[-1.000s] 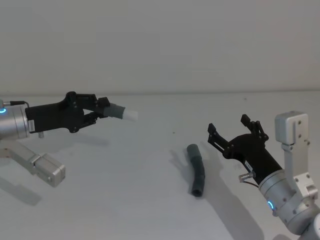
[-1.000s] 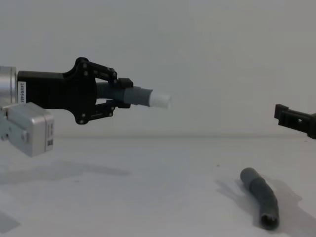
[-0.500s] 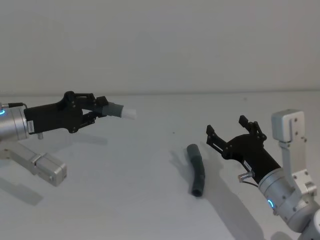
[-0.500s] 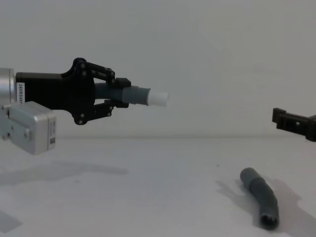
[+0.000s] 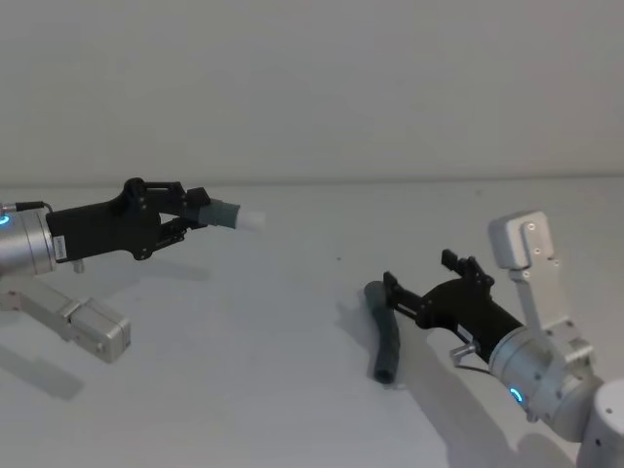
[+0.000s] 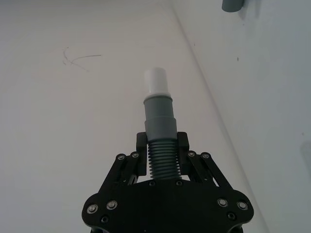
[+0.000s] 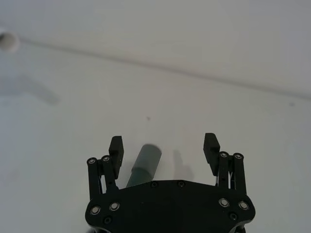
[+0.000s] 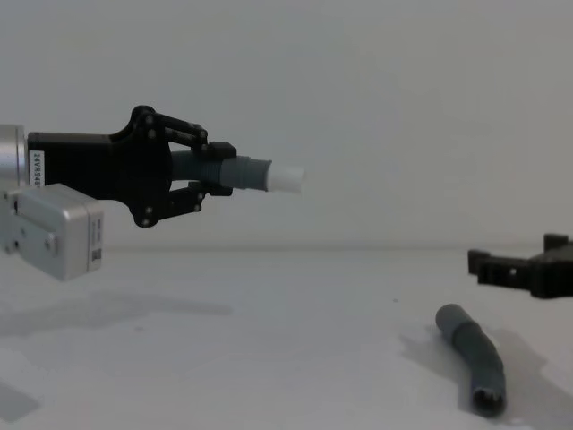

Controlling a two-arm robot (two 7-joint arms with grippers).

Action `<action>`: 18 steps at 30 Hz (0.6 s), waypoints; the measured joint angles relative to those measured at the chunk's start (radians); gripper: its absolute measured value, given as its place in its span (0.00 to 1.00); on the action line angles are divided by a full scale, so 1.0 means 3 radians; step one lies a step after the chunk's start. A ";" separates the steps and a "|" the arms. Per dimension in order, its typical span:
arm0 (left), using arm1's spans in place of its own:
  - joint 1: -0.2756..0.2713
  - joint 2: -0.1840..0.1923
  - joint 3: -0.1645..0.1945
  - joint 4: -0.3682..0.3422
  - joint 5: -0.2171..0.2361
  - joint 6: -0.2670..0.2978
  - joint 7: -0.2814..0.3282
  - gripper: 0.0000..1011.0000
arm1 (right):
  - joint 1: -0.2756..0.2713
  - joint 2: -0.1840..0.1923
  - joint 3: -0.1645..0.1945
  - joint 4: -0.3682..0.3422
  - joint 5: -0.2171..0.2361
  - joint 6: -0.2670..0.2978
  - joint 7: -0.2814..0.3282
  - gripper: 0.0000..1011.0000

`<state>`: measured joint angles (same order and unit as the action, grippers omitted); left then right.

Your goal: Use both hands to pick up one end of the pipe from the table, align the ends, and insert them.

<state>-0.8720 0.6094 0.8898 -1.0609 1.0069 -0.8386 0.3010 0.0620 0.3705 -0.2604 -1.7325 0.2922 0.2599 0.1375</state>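
My left gripper [image 5: 200, 210] [image 8: 218, 168] [image 6: 161, 145] hovers above the table [image 5: 244, 370] on the left, shut on the ribbed middle of the shorter pipe piece [image 5: 226, 214] [image 8: 246, 173] [image 6: 159, 116]. The piece's white tip [image 5: 253, 220] [image 8: 285, 177] [image 6: 156, 80] points right. The longer dark grey pipe piece [image 5: 385, 341] [image 8: 474, 358] lies on the table at centre right, its open collar toward me. My right gripper [image 5: 421, 271] [image 8: 515, 262] [image 7: 163, 143] hangs open just above and right of its far end [image 7: 144, 164], which shows near one finger, untouched.
A plain white wall rises behind the white table. The silver wrist block of the left arm [image 5: 83, 327] sits low at the left, and the right arm's grey joint [image 5: 531, 283] stands at the right edge.
My right gripper has moved left and down, close over the far end of the longer pipe piece, staying open. The left gripper and its piece have barely shifted.
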 joint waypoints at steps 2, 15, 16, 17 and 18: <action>0.0001 0.0000 -0.0001 -0.0001 -0.0002 0.0001 -0.0002 0.32 | 0.0026 0.0006 -0.0018 0.0011 0.0001 0.0077 0.0020 0.99; 0.0006 0.0002 -0.0006 -0.0006 -0.0012 0.0006 -0.0012 0.32 | 0.0339 0.0017 -0.0230 0.0074 -0.0010 0.0946 0.0170 0.99; 0.0007 0.0002 -0.0007 -0.0007 -0.0012 0.0006 -0.0012 0.32 | 0.0386 0.0016 -0.0265 0.0074 -0.0020 0.1048 0.0179 0.99; 0.0007 0.0002 -0.0007 -0.0007 -0.0012 0.0006 -0.0012 0.32 | 0.0406 0.0016 -0.0280 0.0074 -0.0029 0.1112 0.0182 0.99; 0.0007 0.0002 -0.0008 -0.0007 -0.0013 0.0007 -0.0013 0.32 | 0.0426 0.0016 -0.0294 0.0074 -0.0037 0.1165 0.0183 0.99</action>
<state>-0.8699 0.6101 0.8875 -1.0630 1.0031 -0.8367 0.2972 0.1898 0.3752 -0.3488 -1.7103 0.2812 0.6095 0.1924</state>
